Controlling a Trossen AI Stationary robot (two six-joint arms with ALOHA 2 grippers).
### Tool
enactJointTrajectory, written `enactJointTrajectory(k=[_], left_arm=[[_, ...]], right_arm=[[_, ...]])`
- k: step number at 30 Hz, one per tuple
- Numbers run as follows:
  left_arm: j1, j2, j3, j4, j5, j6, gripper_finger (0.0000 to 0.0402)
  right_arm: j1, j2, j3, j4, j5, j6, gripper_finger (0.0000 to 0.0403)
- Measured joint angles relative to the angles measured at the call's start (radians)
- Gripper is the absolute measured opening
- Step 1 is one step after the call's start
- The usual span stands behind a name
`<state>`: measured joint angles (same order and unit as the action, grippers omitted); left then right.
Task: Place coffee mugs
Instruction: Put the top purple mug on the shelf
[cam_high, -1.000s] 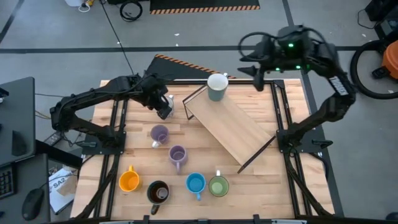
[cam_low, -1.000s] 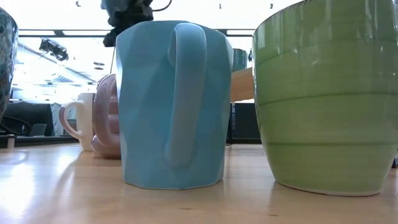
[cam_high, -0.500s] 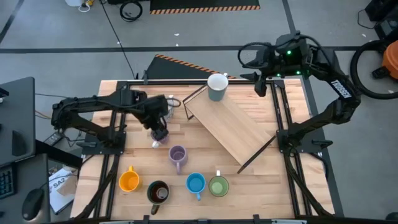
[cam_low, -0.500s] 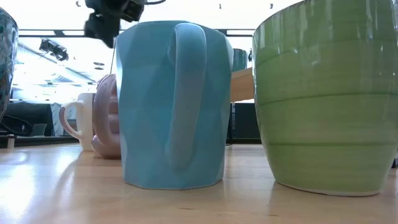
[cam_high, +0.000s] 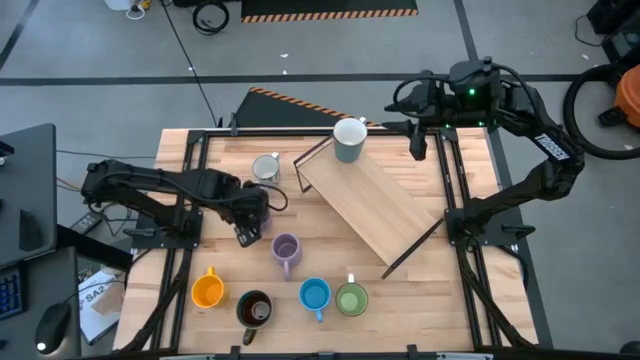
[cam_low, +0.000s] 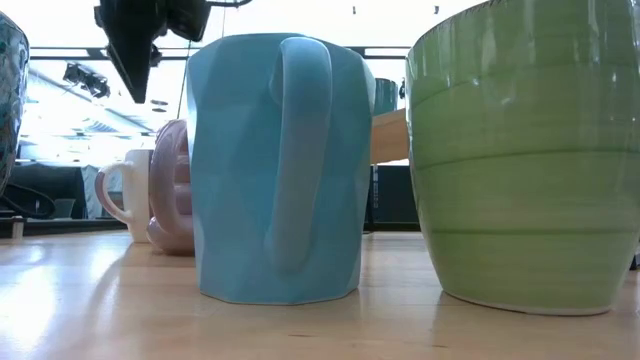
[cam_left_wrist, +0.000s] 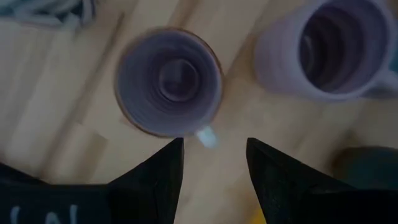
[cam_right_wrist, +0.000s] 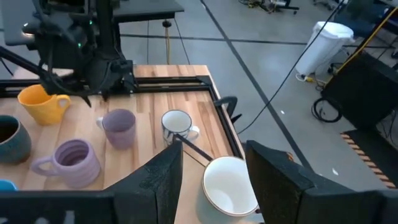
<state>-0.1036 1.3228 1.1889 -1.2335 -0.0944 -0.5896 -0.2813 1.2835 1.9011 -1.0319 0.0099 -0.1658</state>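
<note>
lavender mug upright, mouth up | left end effector spread above | right end effector spread

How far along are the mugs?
Done: one white mug sits on the board. In hand: nothing gripped; left gripper, open, hovers over a lavender mug. Right gripper waits by the far edge. Left: that plus second lavender, second white, orange, dark, blue, green, on the table.
</note>
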Motion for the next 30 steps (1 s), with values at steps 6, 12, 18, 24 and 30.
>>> enactJointTrajectory(k=[6, 12, 18, 24, 30], left_arm=[[-0.008, 0.0, -0.068, 0.105, -0.016, 0.21, 0.0182], [-0.008, 0.0, -0.129, 0.154, -0.015, 0.414, 0.0182], [-0.007, 0.0, -0.151, 0.199, -0.014, 0.425, 0.0182], [-0.007, 0.033, -0.15, 0.228, -0.032, 0.455, 0.0182], [-0.006, 0.098, -0.151, 0.231, -0.033, 0.478, 0.0182]], right_arm=[[0.02, 0.001, 0.0, -0.001, 0.0, 0.016, 0.0181], [0.044, 0.007, 0.0, -0.006, 0.008, 0.03, 0.0181], [0.067, 0.008, 0.0, -0.024, 0.06, 0.037, 0.0181], [0.083, 0.011, 0.0, -0.022, 0.076, 0.035, 0.0181], [0.086, 0.022, 0.0, -0.023, 0.075, 0.035, 0.0181]])
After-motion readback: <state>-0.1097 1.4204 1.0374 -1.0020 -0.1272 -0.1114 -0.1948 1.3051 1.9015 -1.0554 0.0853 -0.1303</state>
